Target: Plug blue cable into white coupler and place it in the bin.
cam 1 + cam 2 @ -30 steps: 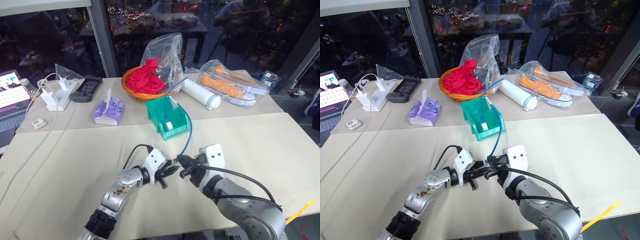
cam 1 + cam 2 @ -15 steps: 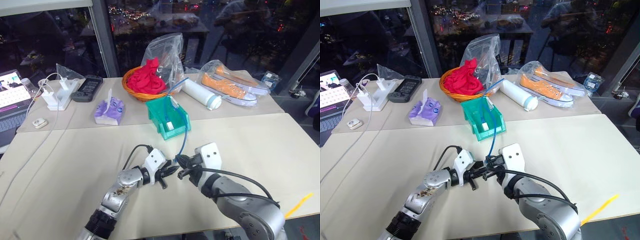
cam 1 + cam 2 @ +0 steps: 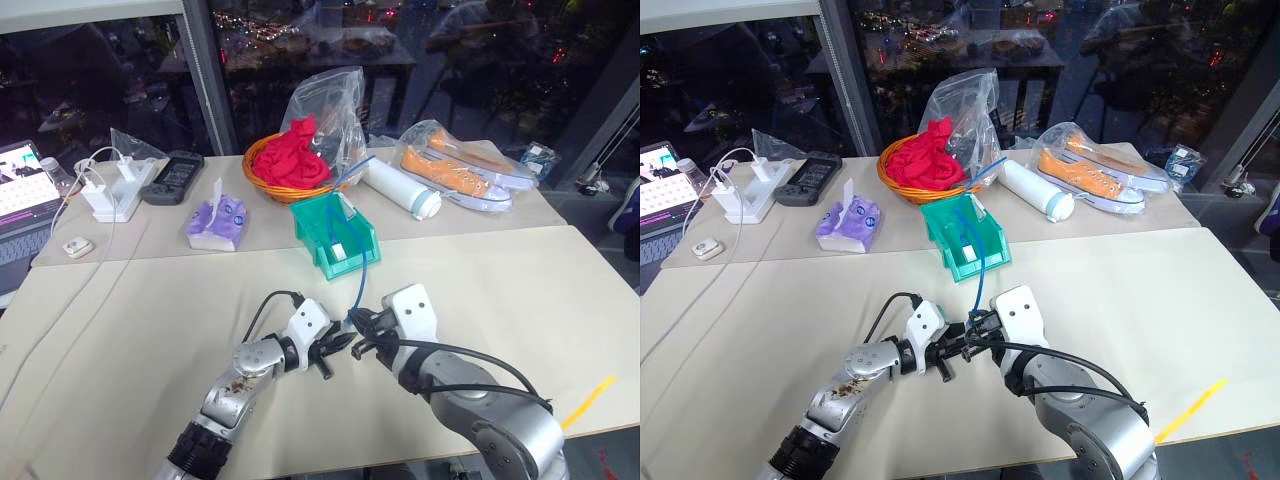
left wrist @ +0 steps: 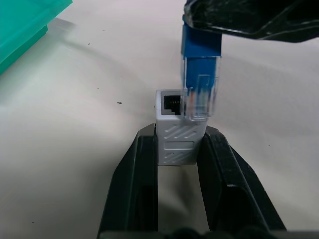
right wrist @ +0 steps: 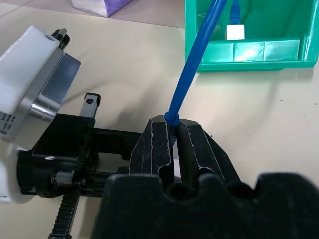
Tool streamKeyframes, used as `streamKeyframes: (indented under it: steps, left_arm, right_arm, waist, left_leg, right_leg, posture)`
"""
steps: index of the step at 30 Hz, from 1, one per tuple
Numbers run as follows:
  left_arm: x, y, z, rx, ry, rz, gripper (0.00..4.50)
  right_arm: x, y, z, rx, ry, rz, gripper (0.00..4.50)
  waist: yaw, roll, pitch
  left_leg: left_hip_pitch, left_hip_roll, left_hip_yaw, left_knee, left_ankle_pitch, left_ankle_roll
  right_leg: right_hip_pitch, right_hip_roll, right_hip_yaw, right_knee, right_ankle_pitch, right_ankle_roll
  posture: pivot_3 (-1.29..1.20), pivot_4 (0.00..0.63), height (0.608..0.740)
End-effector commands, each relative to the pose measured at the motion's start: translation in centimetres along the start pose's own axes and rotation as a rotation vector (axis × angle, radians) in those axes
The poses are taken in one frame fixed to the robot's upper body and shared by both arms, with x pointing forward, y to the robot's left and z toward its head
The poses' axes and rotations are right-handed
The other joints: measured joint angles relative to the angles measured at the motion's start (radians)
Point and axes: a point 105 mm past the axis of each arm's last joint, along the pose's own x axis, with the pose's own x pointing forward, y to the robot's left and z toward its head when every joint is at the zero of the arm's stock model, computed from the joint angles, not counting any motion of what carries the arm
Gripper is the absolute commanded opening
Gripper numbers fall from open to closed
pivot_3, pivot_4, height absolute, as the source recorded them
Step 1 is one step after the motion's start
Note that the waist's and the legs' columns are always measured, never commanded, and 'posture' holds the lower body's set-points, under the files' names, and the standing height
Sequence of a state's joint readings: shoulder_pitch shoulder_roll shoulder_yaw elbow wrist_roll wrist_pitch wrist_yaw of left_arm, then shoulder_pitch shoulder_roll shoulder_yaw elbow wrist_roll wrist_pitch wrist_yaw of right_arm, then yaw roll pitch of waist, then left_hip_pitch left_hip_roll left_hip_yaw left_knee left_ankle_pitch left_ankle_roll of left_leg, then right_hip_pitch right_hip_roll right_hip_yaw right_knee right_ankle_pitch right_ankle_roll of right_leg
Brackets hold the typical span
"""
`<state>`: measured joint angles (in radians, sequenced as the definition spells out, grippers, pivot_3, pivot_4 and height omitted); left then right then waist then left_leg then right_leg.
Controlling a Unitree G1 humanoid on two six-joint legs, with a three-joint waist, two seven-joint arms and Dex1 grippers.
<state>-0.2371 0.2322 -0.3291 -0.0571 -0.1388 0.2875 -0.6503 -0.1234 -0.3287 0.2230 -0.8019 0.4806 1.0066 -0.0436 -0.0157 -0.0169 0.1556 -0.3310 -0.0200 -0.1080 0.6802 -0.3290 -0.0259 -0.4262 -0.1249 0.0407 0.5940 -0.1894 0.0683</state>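
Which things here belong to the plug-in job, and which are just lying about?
In the job: blue cable, pinched in the right gripper; white coupler, clamped in the left gripper; bin, behind both.

Lying about: orange basket of red cloth, purple tissue pack, orange shoes in a bag, white bottle, chargers.

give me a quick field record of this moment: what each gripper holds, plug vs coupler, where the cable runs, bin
left gripper: shut on the white coupler, its port facing outward
right gripper: shut on the blue cable near its plug
plug: clear tip beside the coupler's port, overlapping its edge, not inserted
cable run: rises from the right gripper back into the bin
bin: teal, on the table beyond both grippers, with the cable's far end and a small white piece inside
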Motion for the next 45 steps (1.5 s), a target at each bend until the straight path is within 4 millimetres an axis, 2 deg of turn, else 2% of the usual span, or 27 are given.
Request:
streamKeyframes:
  steps: [1,15,23,30,37,40,45]
  left_arm:
    - [-0.2,-0.4,1.4,0.025,-0.049,-0.012,0.64]
    - [-0.4,-0.2,1.3,0.022,-0.043,-0.002,0.64]
    - [-0.7,0.2,1.4,0.027,-0.041,0.014,0.64]
    - [-1.0,0.5,1.5,0.032,-0.034,0.019,0.64]
    - [-1.3,0.8,1.5,0.034,-0.023,0.024,0.64]
    - [-1.4,0.8,1.6,0.036,-0.02,0.024,0.64]
    - [-1.5,1.0,1.6,0.038,-0.019,0.031,0.64]
  right_arm:
    - [0.2,-0.4,-1.5,-0.03,0.087,-0.026,0.0]
    - [0.8,1.8,-2.3,-0.144,0.151,0.088,0.0]
    - [0.6,1.5,-4.5,-0.153,0.272,0.087,0.0]
    - [0.4,1.5,-7.3,-0.136,0.378,0.086,0.0]
    - [1.9,3.0,-8.4,-0.146,0.386,0.129,0.0]
    - [1.9,3.8,-9.0,-0.132,0.399,0.151,0.0]
    - [1.7,4.0,-10.1,-0.134,0.444,0.16,0.0]
  waist:
    - [-0.001,0.0,0.0]
    - [-0.005,0.0,0.0]
    - [-0.008,0.001,-0.001]
    - [-0.01,0.002,-0.006]
    - [-0.024,-0.003,-0.019]
    - [-0.029,-0.005,-0.021]
    - [-0.027,-0.005,-0.022]
  left_leg:
    - [0.0,0.0,0.0,0.0,0.0,0.0]
    - [0.002,0.0,0.0,0.0,0.0,0.0]
    - [0.004,0.0,0.0,0.0,0.0,0.0]
    - [0.008,0.0,0.0,-0.002,0.0,0.001]
    - [0.01,0.0,0.0,-0.003,-0.001,0.001]
    - [0.012,0.001,0.0,-0.004,-0.001,0.001]
    - [0.012,0.002,0.0,-0.004,-0.001,0.001]
  right_leg:
    - [0.0,0.0,0.0,0.0,0.0,0.0]
    - [0.002,0.0,0.0,0.0,0.0,0.0]
    - [0.003,0.0,0.0,0.0,0.0,0.0]
    - [0.005,0.0,0.0,0.0,-0.001,0.0]
    - [0.007,0.001,0.0,0.001,-0.002,-0.001]
    - [0.009,0.001,0.0,0.001,-0.003,-0.001]
    - [0.008,0.002,0.0,0.001,-0.003,-0.001]
  posture:
    - [0.0,0.15,0.732]
    - [0.0,0.15,0.732]
    - [0.0,0.15,0.732]
    - [0.0,0.15,0.732]
    - [0.0,0.15,0.732]
    - [0.0,0.15,0.732]
    - [0.0,0.15,0.732]
